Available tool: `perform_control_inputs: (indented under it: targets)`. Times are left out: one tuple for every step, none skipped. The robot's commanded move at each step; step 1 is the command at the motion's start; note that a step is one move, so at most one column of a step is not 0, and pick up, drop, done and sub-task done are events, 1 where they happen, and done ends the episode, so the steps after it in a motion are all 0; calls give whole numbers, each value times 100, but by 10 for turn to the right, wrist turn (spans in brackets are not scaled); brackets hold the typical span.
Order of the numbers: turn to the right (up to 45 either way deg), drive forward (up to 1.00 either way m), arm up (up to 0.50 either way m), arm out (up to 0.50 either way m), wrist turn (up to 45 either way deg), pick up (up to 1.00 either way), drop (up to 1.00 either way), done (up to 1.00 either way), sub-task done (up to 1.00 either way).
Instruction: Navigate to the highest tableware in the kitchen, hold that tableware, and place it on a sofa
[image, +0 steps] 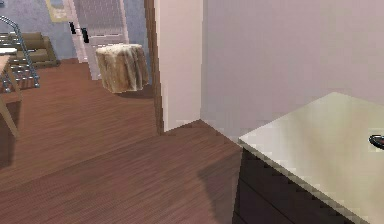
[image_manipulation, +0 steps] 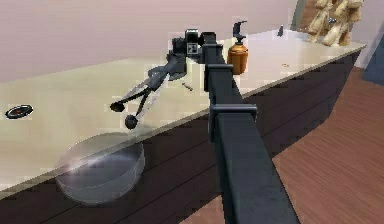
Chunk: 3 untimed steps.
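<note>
You are in a home kitchen: note the long pale counter (image_manipulation: 70, 95) over dark cabinets (image_manipulation: 300, 100), the soap pump bottle (image_manipulation: 237, 52), wooden floor (image: 100, 150) and a panelled door (image: 100, 20).

The arm (image_manipulation: 232, 130) rises as a dark square bar from the arm side view's bottom edge, just right of the middle, narrowing as it stretches away up the picture. At its far end sits the wrist (image_manipulation: 205, 52), topped by two small white marker squares (image_manipulation: 192, 40). Left of these is the dark body of the jaws, tipped downward. Two thin fingers (image_manipulation: 120, 103) slant from it toward the view's lower left, each ending in a small round pad. Whether they hold anything cannot be told.
</note>
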Motion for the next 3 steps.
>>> perform_control_inputs:
  targets:
    - [0, 0, 0, -48, 0, 0, 0, 0, 0]
    - [-330, 0, 0, 0, 0, 0, 0, 0, 0]
    - [0, 100, 0, 0, 0, 0, 0, 0, 0]
